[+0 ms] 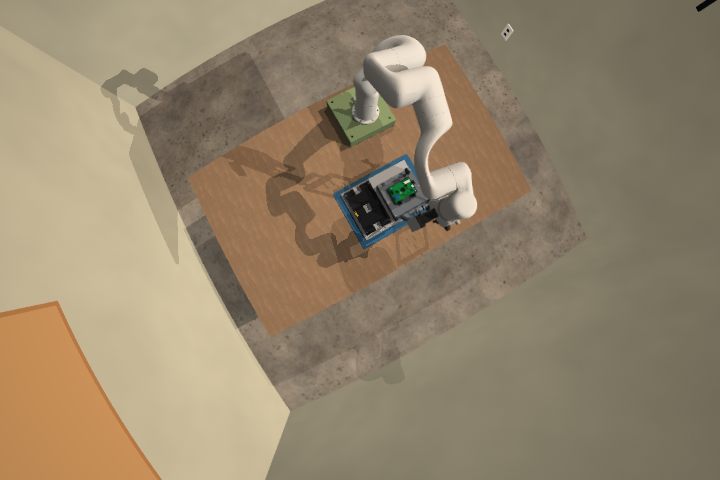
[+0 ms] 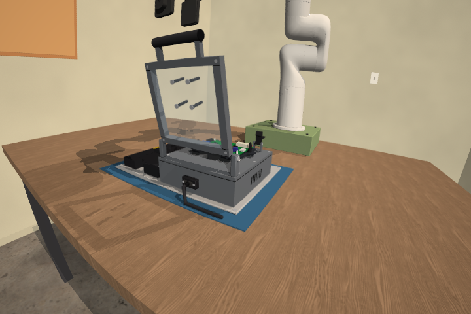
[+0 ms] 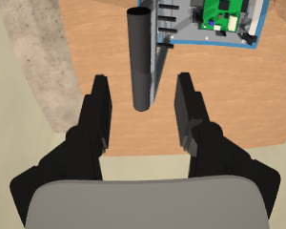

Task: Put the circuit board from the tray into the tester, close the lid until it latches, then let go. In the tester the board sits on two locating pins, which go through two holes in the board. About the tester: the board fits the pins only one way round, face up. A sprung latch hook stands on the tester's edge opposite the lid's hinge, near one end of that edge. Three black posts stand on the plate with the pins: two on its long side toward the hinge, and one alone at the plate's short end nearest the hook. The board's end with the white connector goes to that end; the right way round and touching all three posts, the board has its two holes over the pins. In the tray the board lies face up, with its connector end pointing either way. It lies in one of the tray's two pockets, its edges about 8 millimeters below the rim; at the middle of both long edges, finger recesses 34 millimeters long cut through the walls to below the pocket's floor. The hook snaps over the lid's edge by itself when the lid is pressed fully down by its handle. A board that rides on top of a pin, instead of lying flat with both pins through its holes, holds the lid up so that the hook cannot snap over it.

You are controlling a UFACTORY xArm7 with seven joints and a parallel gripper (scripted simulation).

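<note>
The green circuit board lies face up on the plate of the grey tester. The tester's clear lid stands open, nearly upright, with its black bar handle at the top. My gripper is open and empty. It hangs just above the handle, one finger to each side of it, not touching. The latch hook stands on the tester's far edge. The black tray lies beside the tester with both pockets empty.
Tester and tray stand on a blue mat on the wooden table. A black cable leaves the tester's front. The arm's green base stands behind the tester.
</note>
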